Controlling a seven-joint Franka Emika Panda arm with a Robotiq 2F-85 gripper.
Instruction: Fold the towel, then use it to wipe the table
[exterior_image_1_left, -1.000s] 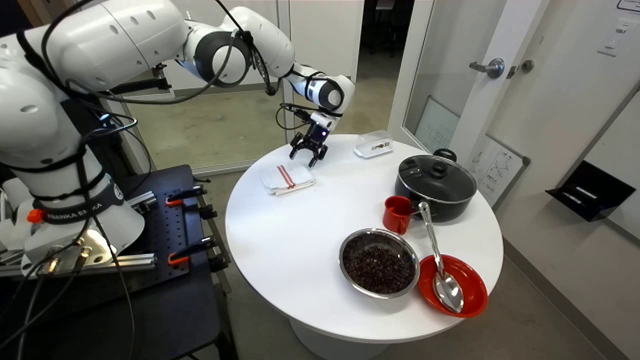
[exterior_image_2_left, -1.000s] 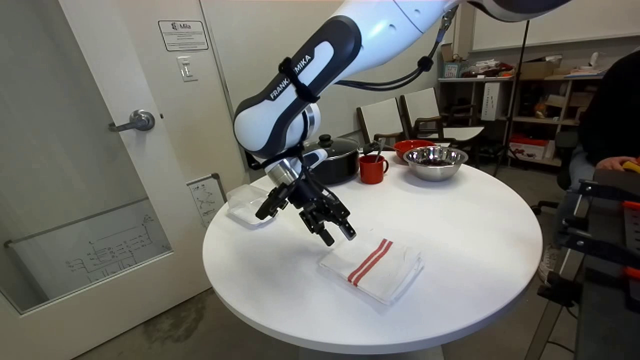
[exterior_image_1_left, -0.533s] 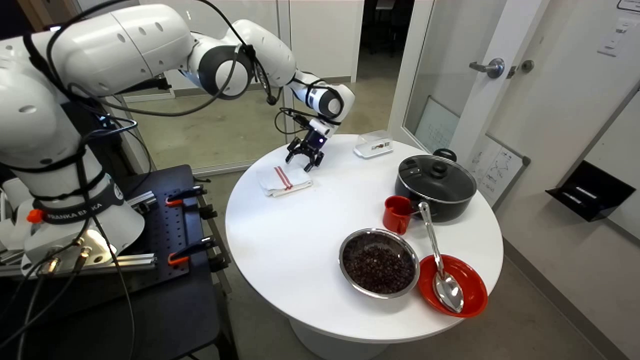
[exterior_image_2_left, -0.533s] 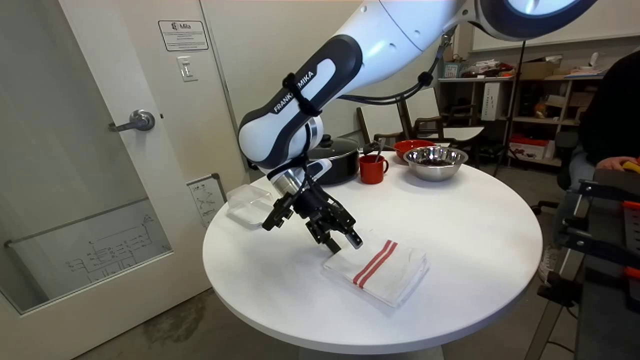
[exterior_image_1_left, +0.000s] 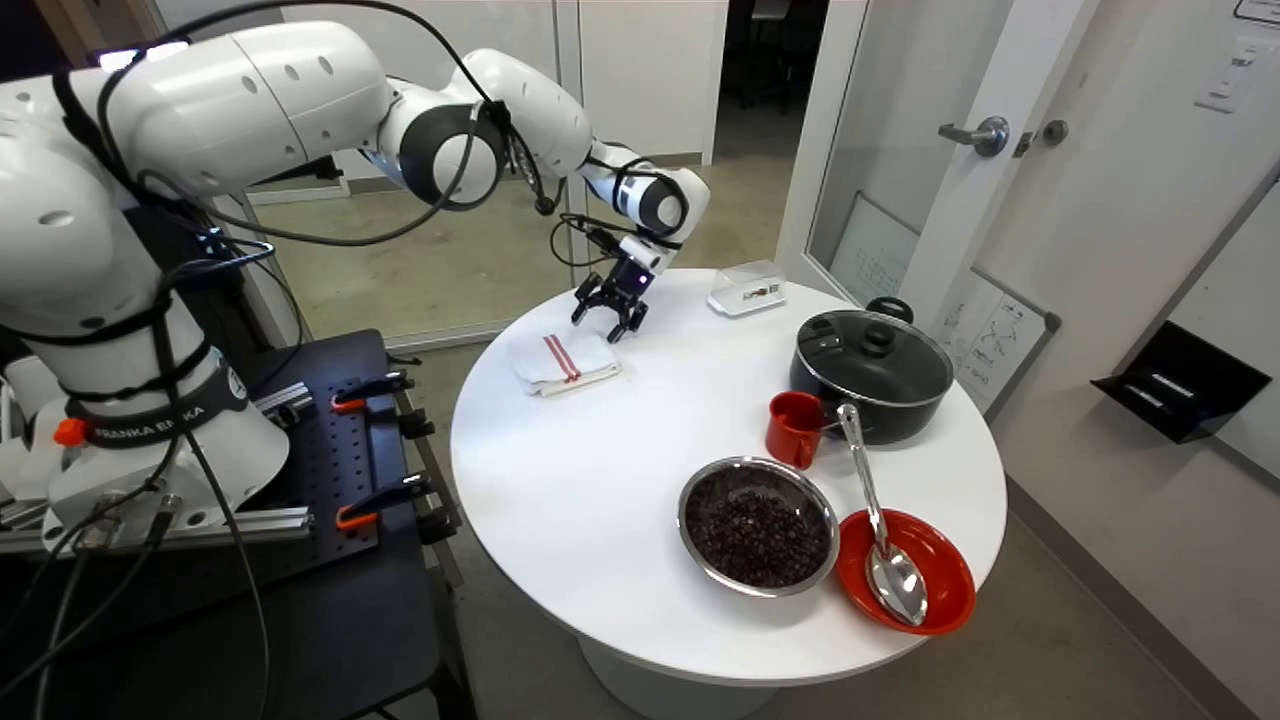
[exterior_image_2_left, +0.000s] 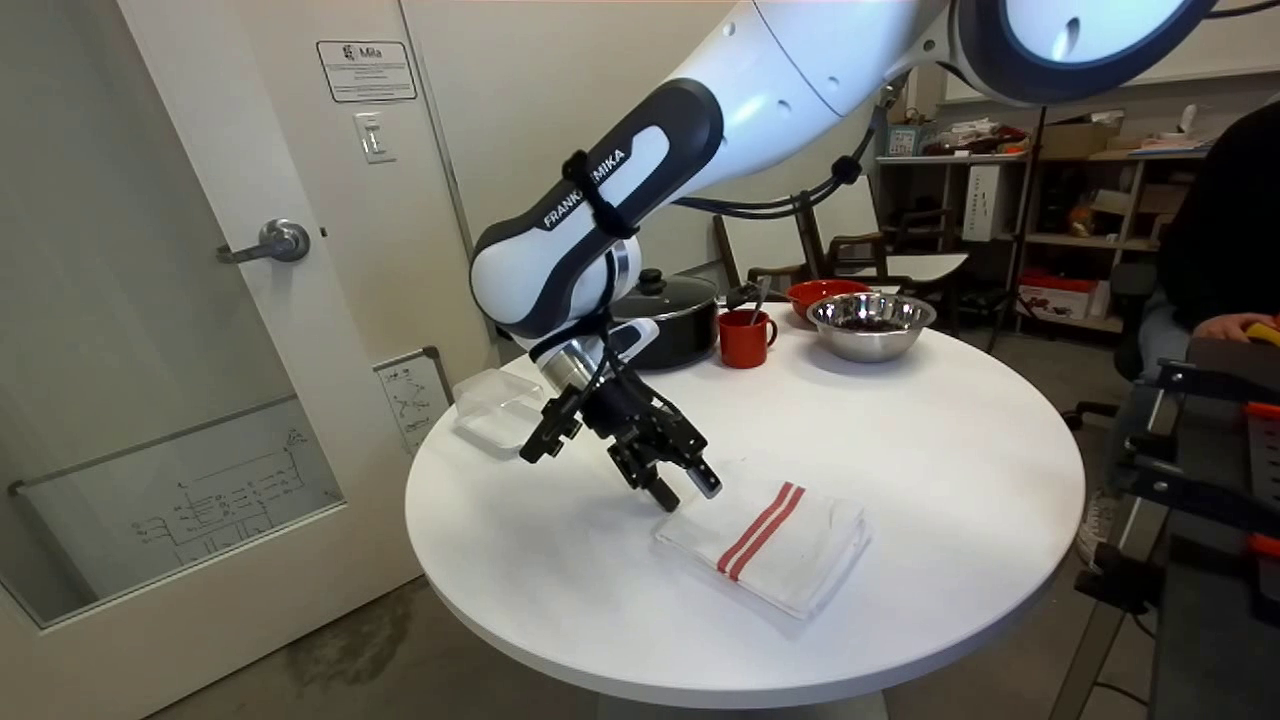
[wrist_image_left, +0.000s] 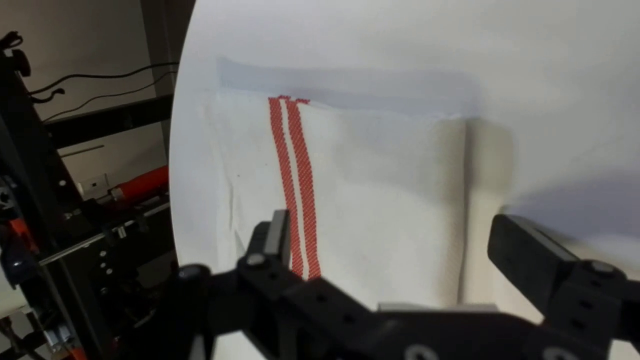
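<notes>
Two black fingers (wrist_image_left: 525, 265) — mine, spread wide apart — slant down near the edge of a folded, red-striped white towel (exterior_image_2_left: 785, 547) lying on the round white surface (exterior_image_2_left: 930, 450).

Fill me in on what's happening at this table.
A Franka arm is working with a red-striped white towel, which lies folded on the round white table. Its open gripper is low by the towel's edge, contact unclear. The towel has slid slightly over the last second, so wiping may be under way.

The table (exterior_image_1_left: 590, 500) carries towel (exterior_image_1_left: 566, 364), pot (exterior_image_1_left: 872, 372), mug (exterior_image_1_left: 792, 428), bowls (exterior_image_2_left: 872, 346), box (exterior_image_1_left: 748, 296).
</notes>
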